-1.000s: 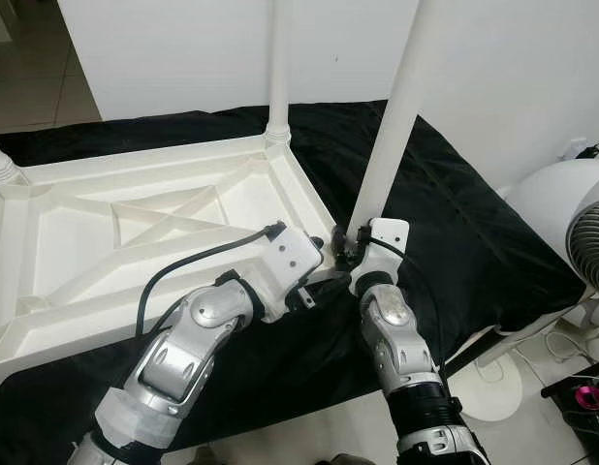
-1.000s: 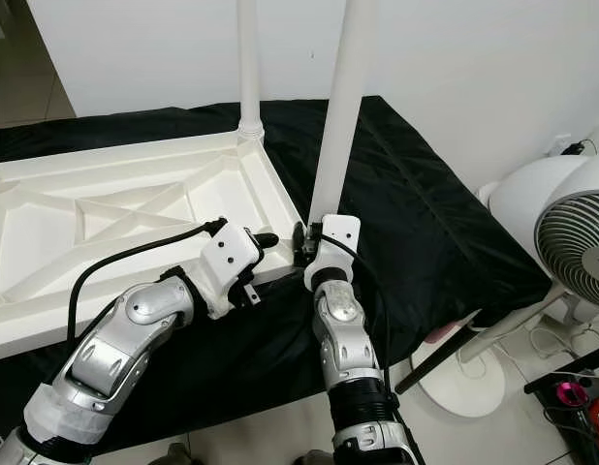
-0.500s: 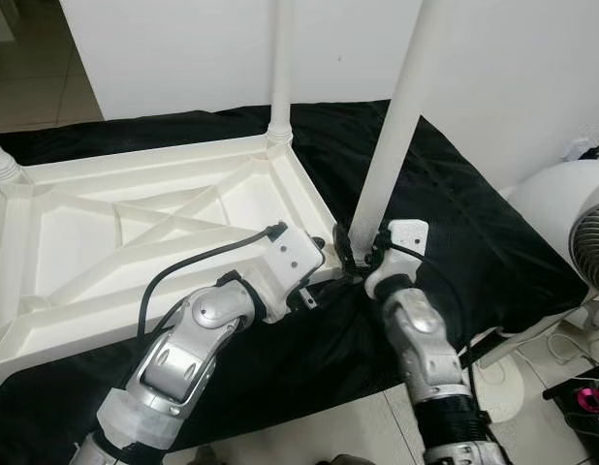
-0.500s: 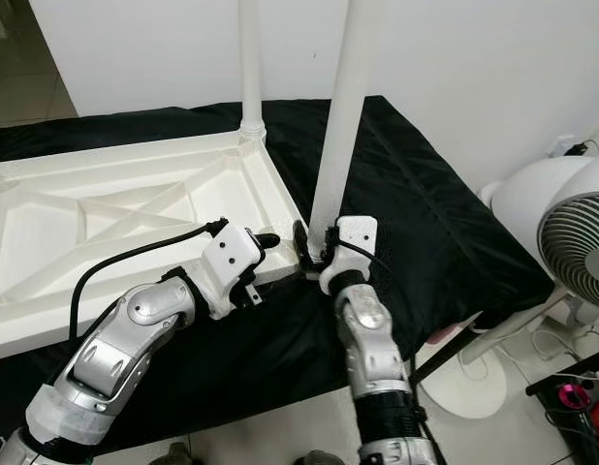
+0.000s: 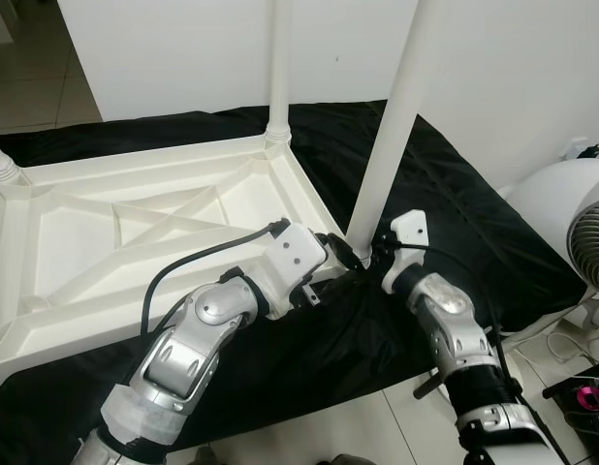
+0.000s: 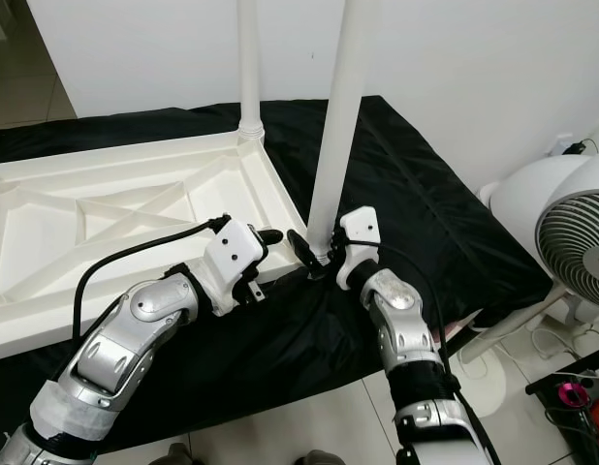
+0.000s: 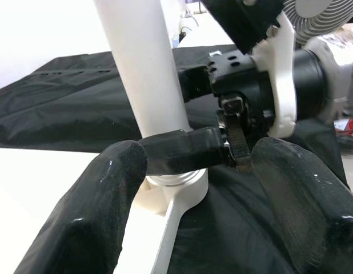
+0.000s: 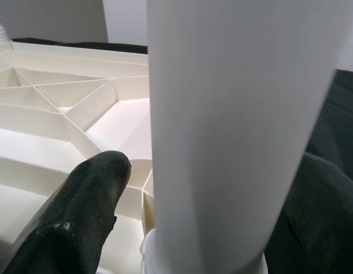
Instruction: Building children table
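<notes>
left eye view puts the two arms nearest, both reaching forward to the same near right corner of the tabletop (image 5: 135,232), which lies upside down on a black cloth (image 5: 455,223) with its ribbed underside up. the right gripper (image 6: 314,254) is at the foot of the near leg (image 5: 392,126), its fingers (image 8: 85,211) on either side of the post just above the socket; the right wrist view shows them straddling it, so it appears open around the leg. the left gripper (image 5: 340,254) comes in from the tabletop side, and the left wrist view shows its fingers (image 7: 102,211) spread wide and holding nothing, the leg's base between and just beyond them. the leg's long axis stands upright, almost square to the tabletop, and its foot lies straight ahead of both grippers, the right one being around it and so the nearer. judging by this, the leg is seated or being turned into its corner socket. farther off, a second leg (image 5: 279,68) stands upright in the far right corner, and a third socket (image 5: 1,170) shows at the left edge. a white fan (image 5: 571,228) stands to the right beyond the cloth.
</notes>
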Tool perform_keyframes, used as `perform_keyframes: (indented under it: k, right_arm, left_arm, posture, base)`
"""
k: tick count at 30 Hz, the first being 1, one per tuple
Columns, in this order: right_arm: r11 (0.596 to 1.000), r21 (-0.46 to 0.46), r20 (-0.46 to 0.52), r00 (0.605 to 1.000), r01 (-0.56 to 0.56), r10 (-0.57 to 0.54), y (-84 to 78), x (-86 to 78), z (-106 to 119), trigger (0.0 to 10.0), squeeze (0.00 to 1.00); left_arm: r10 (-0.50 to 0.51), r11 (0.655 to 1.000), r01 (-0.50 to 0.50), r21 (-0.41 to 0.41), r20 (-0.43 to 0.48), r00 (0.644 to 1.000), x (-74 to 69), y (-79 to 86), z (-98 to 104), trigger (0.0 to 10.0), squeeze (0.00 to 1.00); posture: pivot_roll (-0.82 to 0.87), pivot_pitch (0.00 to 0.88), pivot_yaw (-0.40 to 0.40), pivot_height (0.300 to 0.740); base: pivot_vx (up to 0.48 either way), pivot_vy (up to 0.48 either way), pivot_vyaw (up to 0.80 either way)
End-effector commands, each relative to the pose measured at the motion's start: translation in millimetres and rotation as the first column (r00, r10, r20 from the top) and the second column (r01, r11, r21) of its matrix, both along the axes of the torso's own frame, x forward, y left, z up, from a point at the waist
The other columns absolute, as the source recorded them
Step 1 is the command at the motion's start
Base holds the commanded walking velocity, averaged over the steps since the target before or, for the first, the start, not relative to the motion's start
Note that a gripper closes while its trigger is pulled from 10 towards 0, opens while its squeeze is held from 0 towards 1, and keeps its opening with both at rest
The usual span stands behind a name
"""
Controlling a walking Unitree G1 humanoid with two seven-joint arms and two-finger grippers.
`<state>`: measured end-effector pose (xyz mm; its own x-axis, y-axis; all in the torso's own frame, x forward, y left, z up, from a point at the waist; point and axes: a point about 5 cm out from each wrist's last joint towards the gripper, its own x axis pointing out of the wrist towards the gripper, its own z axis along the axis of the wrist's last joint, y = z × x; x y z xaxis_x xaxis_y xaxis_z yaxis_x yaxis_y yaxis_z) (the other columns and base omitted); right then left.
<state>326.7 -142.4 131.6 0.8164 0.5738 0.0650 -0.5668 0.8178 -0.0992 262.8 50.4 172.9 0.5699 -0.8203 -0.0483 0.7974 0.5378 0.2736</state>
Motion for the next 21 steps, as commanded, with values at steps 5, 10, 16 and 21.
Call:
perform_keyframes:
  k: [5, 10, 16, 21]
  right_arm:
    - [0.992, -0.104, -0.015, 0.997, -0.076, 0.074, -1.3, 15.2, 2.6, 10.0, 0.0]
    - [0.983, -0.138, -0.029, 0.993, -0.118, 0.116, -1.7, 20.4, 4.1, 4.5, 0.0]
    - [0.973, -0.152, -0.089, 0.982, -0.177, 0.164, -6.1, 18.2, -5.8, 0.0, 0.0]
    - [0.976, -0.098, -0.129, 0.975, -0.194, 0.181, -11.1, 15.9, -11.1, 0.0, 0.0]
  left_arm:
    - [0.005, 1.0, -0.006, 0.012, 0.015, 1.0, 3.3, 1.4, 1.8, 10.0, 0.0]
    - [0.007, 1.0, -0.007, 0.013, 0.018, 1.0, 3.2, 1.3, 2.2, 10.0, 0.0]
    - [0.013, 1.0, -0.013, 0.012, 0.022, 1.0, 3.0, 2.0, 2.6, 10.0, 0.0]
    - [0.01, 1.0, -0.011, 0.012, 0.02, 1.0, 2.5, 2.1, 2.2, 10.0, 0.0]
  posture:
    - [-0.05, 0.0, -0.021, 0.74]
    - [-0.04, 0.0, -0.024, 0.74]
    - [-0.04, 0.0, -0.027, 0.74]
    - [-0.04, 0.0, -0.024, 0.74]
  base:
    - [0.0, 0.0, 0.0]
    - [0.0, 0.0, 0.0]
    - [0.0, 0.0, 0.0]
    - [0.0, 0.0, 0.0]
